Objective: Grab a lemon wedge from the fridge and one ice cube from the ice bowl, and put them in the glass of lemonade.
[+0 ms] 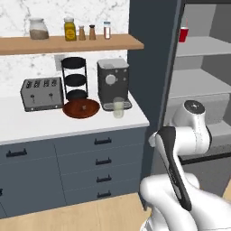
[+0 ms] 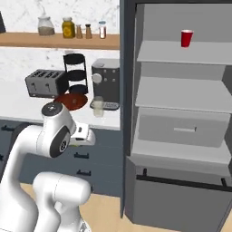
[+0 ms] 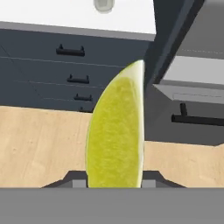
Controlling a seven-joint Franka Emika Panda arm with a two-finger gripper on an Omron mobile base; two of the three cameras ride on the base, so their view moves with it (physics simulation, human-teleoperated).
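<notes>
The lemon wedge [image 3: 116, 131] is held between the fingers of the gripper [image 3: 114, 177], low before the drawers [image 1: 103, 161], left of the open fridge [image 2: 181, 113]. The glass [image 1: 118, 107] stands on the counter [image 1: 40, 124], right of the ice bowl [image 1: 81, 108].

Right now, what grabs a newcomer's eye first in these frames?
The lemon wedge, big and yellow-green in the hand view, standing upright between the jaws above the wooden floor. Next, the fridge standing open at the right, with a red cup on its top shelf. On the counter, the glass of lemonade stands beside the ice bowl.
</notes>
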